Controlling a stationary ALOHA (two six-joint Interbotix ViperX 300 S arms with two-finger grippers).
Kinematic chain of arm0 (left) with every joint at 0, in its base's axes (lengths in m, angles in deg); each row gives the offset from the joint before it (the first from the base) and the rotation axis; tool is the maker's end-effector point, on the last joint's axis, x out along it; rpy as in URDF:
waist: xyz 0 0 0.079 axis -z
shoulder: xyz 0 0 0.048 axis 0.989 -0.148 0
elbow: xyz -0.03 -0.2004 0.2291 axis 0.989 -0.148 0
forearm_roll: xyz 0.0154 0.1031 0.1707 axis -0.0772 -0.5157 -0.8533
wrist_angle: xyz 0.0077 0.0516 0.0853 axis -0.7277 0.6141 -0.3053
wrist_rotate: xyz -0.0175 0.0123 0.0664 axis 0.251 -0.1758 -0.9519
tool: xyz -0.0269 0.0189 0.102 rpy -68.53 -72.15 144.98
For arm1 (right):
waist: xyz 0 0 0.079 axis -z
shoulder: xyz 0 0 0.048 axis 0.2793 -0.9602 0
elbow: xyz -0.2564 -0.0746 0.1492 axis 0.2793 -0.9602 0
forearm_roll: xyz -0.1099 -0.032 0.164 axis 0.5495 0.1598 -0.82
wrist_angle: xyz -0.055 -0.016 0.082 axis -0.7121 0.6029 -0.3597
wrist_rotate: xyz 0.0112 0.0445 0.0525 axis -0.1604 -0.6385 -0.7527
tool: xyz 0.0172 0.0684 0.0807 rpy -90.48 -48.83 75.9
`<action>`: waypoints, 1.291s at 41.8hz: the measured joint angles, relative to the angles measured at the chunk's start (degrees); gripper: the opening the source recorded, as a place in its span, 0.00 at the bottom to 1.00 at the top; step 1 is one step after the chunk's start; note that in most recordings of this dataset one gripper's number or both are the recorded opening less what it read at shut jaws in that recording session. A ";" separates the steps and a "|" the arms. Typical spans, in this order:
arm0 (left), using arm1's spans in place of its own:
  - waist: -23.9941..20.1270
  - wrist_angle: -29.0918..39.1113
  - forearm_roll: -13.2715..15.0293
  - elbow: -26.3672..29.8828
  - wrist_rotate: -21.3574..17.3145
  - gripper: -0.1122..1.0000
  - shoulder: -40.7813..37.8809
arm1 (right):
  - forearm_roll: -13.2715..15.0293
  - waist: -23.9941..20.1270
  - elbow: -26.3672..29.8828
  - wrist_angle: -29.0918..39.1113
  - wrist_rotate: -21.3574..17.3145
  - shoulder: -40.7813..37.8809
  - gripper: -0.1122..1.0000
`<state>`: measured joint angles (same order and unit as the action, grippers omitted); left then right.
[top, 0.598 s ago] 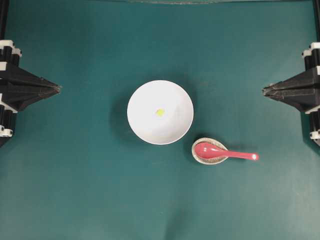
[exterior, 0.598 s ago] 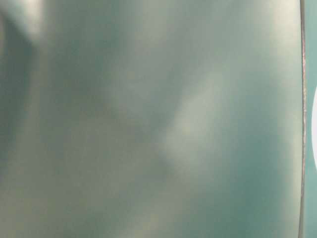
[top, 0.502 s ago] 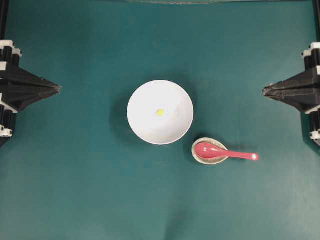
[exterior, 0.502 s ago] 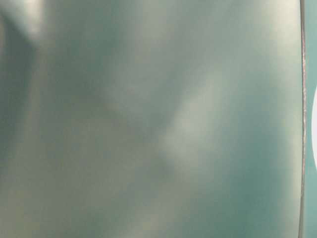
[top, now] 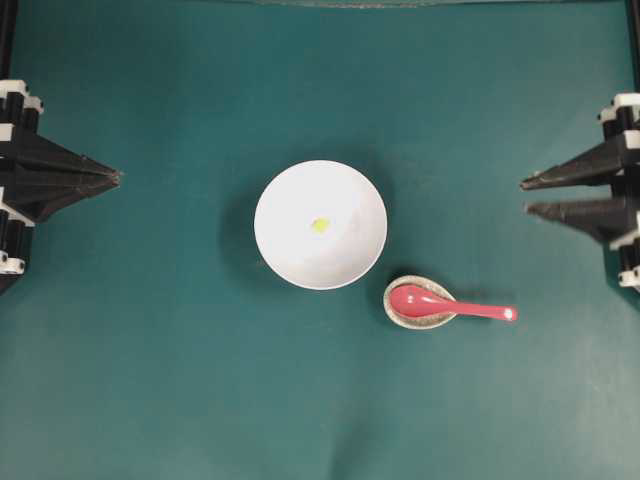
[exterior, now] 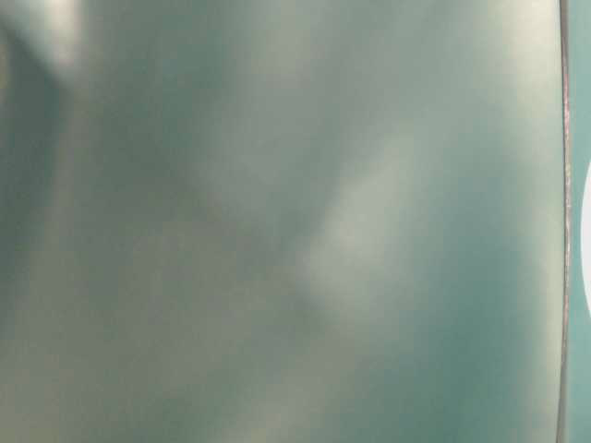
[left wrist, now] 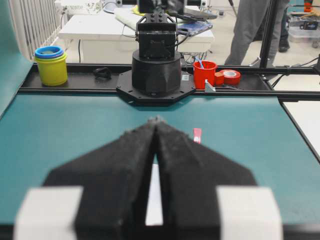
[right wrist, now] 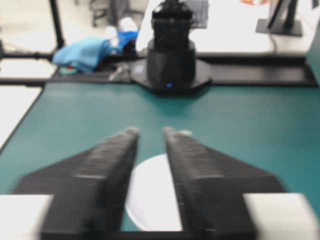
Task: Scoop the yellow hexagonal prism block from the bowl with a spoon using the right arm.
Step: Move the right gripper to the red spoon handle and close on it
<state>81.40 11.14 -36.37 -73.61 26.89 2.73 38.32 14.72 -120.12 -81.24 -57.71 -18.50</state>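
Right tool [top: 524, 196] parted, holding nothing, at the tabletop's [top: 180, 380] right edge; left tool [top: 118, 177] pinched together, idle. Spoon [top: 450, 304] lies scoop-down in a small speckled dish [top: 400, 316], handle pointing right — grip that handle mid-length, level. Yellow block [top: 320, 225] sits in the white bowl [top: 275, 200]. Table-level view too blurred to judge heights — descend slowly.

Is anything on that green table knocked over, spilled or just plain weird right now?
Nothing is spilled or tipped. The white bowl sits upright with the tiny yellow block inside, and the red spoon rests neatly with its scoop in a small speckled dish. The only oddity: the table-level camera shows just a blurry green smear, nothing readable.
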 measured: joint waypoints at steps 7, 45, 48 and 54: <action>0.00 0.00 0.00 0.00 0.00 0.10 0.09 | 0.09 -0.18 -0.97 -1.23 -0.09 -3.08 0.61; 0.00 0.00 -0.09 0.00 -0.62 0.10 0.44 | -25.31 -23.20 -8.96 -46.93 -0.18 -47.99 0.60; 0.00 0.00 -0.09 0.00 -0.62 0.10 0.44 | -28.83 -26.02 -8.70 -49.22 -0.18 -51.50 0.60; 0.00 0.00 -0.09 0.00 -0.70 0.10 0.44 | -35.16 -30.76 -8.35 -51.86 -0.18 -55.72 0.60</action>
<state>81.40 11.14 -36.46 -73.61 26.19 3.17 3.17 -16.04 -128.47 -133.10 -57.89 -74.22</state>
